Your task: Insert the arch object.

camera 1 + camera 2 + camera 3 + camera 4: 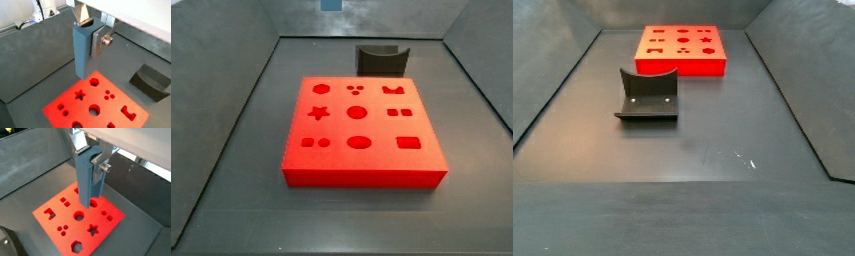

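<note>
My gripper [91, 38] is shut on the arch object [81, 55], a long blue-grey block with a semicircular groove down one side. It hangs upright, high above the red board [67, 111]. Both wrist views show the silver fingers [101, 167] clamped on its upper end, its lower end [87, 188] over the board [59, 219]. In a side view only the block's tip [331, 5] shows, beyond the board [358, 172]. The board has several shaped recesses, one arch-shaped [394, 90]. In a side view the board [680, 68] lies far back, and the gripper is out of view.
The dark fixture [381, 60] stands on the floor just behind the board, and shows nearer in a side view [647, 95] and in both wrist views [151, 83] [7, 244]. Grey sloping walls [225, 120] enclose the floor.
</note>
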